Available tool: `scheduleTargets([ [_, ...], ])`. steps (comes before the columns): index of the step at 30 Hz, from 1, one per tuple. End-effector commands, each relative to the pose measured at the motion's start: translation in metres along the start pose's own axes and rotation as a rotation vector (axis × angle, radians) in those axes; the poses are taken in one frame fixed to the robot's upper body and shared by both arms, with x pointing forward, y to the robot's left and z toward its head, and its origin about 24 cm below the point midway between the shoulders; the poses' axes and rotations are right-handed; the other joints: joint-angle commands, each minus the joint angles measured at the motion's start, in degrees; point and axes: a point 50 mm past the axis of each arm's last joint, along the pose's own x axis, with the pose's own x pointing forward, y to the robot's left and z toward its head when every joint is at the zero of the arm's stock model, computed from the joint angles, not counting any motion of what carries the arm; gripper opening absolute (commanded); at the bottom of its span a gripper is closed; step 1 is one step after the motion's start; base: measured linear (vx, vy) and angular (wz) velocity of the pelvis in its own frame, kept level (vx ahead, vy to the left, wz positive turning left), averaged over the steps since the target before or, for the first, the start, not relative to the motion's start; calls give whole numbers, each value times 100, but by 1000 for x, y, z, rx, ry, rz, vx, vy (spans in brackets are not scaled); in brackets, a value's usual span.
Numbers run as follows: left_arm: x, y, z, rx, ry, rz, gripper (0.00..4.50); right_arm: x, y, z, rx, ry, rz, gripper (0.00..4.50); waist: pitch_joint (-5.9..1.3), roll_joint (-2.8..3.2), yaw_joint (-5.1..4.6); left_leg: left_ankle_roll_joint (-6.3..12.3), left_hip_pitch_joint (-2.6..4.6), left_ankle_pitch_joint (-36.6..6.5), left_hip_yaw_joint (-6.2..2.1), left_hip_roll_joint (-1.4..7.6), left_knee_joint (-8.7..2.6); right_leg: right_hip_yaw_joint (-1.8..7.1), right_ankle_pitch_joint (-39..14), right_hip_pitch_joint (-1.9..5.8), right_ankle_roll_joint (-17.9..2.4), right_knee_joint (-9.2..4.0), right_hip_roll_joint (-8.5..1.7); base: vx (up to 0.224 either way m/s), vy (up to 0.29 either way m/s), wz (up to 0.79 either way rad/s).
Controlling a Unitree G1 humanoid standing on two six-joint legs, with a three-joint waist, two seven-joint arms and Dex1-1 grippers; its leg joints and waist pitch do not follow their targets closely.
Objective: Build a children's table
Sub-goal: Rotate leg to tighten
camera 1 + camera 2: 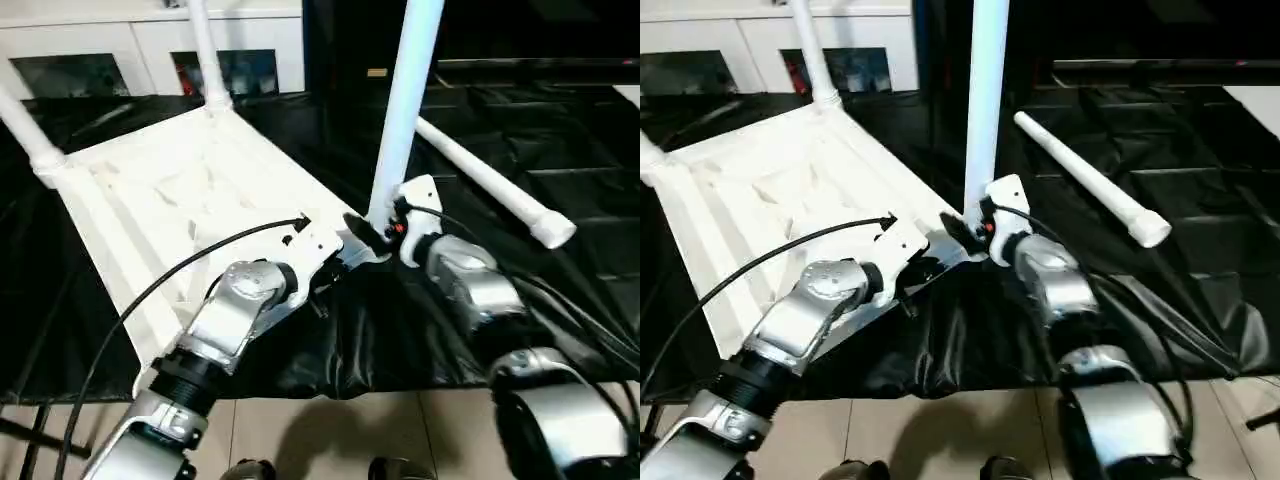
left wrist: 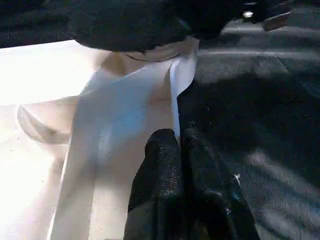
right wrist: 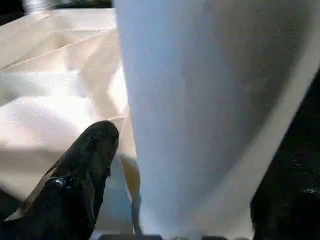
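The white tabletop (image 1: 170,200) lies upside down on a black cloth, its ribbed underside up. Two white legs (image 1: 205,50) (image 1: 25,125) stand in its far corner sockets. A third leg (image 1: 405,100) stands upright at the near right corner. My right gripper (image 1: 375,232) is at that leg's base, open, with one finger (image 3: 85,170) just beside the tube (image 3: 200,100). My left gripper (image 2: 179,145) is shut, its tips resting on the tabletop's near rim (image 2: 130,115) close to that corner. A fourth leg (image 1: 490,185) lies loose on the cloth to the right.
A white cabinet with glass doors (image 1: 150,50) stands behind the work surface. The black cloth (image 1: 560,140) covers the surface and hangs over its front edge, with tiled floor (image 1: 330,430) below. Black cables loop over both forearms.
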Motion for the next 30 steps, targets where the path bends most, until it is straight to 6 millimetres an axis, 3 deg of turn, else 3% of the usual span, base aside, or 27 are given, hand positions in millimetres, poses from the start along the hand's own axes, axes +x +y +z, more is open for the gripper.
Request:
scheduleTargets([
  [1,-6,0,16,82,-85,-82,0,-1,13,2,-49,8,154,388,-486,11,50,380,105,-1601,-134,294,-333,231,-1202,320,-1316,-358,-325,0,0,0],
  [5,-16,2,12,108,-96,-177,0,-15,16,-6,-104,70,291,388,-489,37,133,473,124,-1418,-120,318,-317,220,-922,325,-1445,-312,-305,0,0,0],
  [12,-35,6,5,136,-94,-317,0,-33,19,-10,-136,119,435,388,-492,38,265,298,157,-1617,-121,333,-333,230,-1211,319,-1359,-308,-309,0,0,0],
  [20,-44,11,-6,171,-45,-367,0,-40,22,-11,-188,152,519,388,-519,50,324,243,172,-1544,-117,333,-311,236,-1075,309,-1390,-274,-315,0,0,0],
  [21,-46,11,-7,169,-47,-382,0,-41,23,-11,-190,155,536,363,-521,47,324,238,169,-1538,-117,333,-308,237,-1067,314,-1394,-272,-314,0,0,0],
  [26,-46,10,-6,160,-53,-403,0,-41,25,-10,-193,156,554,343,-529,43,353,243,159,-1495,-120,329,-293,236,-1082,322,-1404,-257,-321,0,0,0],
  [30,-46,9,-7,154,-58,-408,0,-40,27,-11,-184,154,566,295,-514,40,354,174,156,-1666,-129,326,-295,240,-1359,318,-1344,-273,-327,0,0,0],
])
